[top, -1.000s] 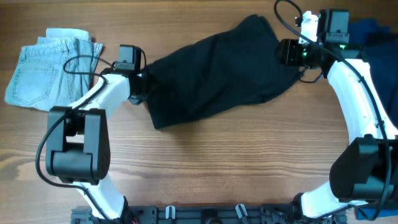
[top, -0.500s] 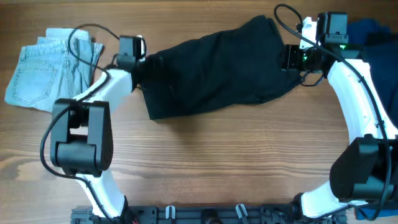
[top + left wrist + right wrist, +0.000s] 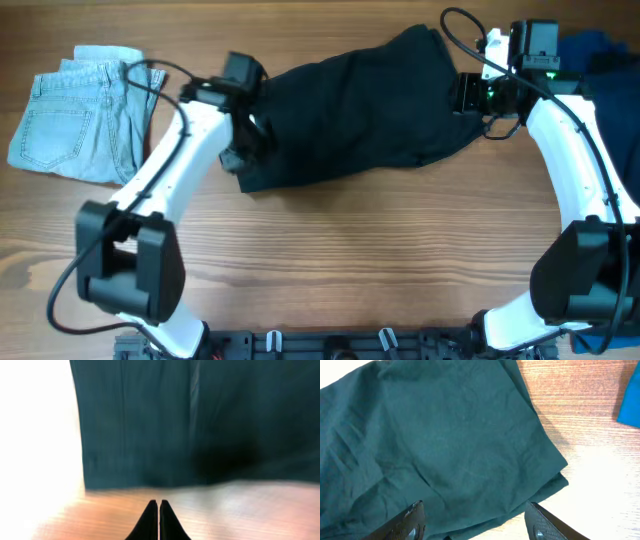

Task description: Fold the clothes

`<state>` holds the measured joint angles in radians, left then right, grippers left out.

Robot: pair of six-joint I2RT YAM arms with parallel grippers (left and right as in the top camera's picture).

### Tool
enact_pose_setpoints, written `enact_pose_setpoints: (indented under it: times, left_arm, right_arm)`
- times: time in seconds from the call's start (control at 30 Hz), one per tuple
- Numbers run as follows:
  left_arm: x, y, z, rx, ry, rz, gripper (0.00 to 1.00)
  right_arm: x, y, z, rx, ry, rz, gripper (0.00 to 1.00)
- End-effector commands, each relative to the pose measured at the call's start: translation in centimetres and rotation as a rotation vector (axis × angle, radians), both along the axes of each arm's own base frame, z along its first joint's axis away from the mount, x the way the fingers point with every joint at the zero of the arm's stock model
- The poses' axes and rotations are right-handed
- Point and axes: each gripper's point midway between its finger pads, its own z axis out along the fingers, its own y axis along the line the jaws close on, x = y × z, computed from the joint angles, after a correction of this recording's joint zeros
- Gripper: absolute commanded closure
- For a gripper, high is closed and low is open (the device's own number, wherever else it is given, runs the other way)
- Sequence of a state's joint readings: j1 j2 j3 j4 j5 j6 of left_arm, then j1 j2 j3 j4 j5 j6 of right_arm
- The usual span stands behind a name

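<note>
A: Left gripper (image 3: 159, 503) pinched fully closed, nothing between the tips, over wood just off the left-end hem of black shorts (image 3: 350, 110).
B: Right gripper (image 3: 476, 517)?
A: Spread wide over the shorts' right end, cloth below the fingers; grip not confirmable.
B: Orientation?
A: Long axis left-right along the bench (image 3: 350, 260) far edge, right end tilted farther back. Denim shorts (image 3: 70, 115) at far-left corner, blue garment (image 3: 612, 50) at far-right.

Left gripper (image 3: 159, 510) swung right along the black shorts' (image 3: 350, 110) left edge; jaws now closed, seemingly empty.
</note>
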<state>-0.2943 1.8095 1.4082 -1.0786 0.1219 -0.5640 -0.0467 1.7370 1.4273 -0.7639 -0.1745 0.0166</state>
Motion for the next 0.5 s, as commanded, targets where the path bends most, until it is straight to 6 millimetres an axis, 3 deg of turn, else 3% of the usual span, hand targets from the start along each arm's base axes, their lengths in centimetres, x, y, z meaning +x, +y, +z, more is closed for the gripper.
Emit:
enact_pose_setpoints:
  times: [0.0, 0.13, 0.23, 0.47]
  left_arm:
    - [-3.5, -2.0, -0.7, 0.019, 0.12, -0.058, 0.96]
    - [-4.1, -3.3, -0.8, 0.023, 0.12, -0.102, 0.96]
    - [-4.8, -3.2, -1.3, 0.031, 0.142, -0.08, 0.96]
    - [-4.8, -2.1, -6.2, 0.068, 0.081, -0.075, 0.96]
  right_arm:
    - [-0.4, -0.2, -1.0, -0.021, 0.028, 0.005, 0.36]
    - [-0.5, -0.2, -1.1, -0.021, 0.033, 0.005, 0.36]
    - [-0.6, -0.2, -1.2, -0.022, 0.04, 0.005, 0.35]
    - [-0.8, -0.3, -1.2, -0.025, 0.045, 0.006, 0.32]
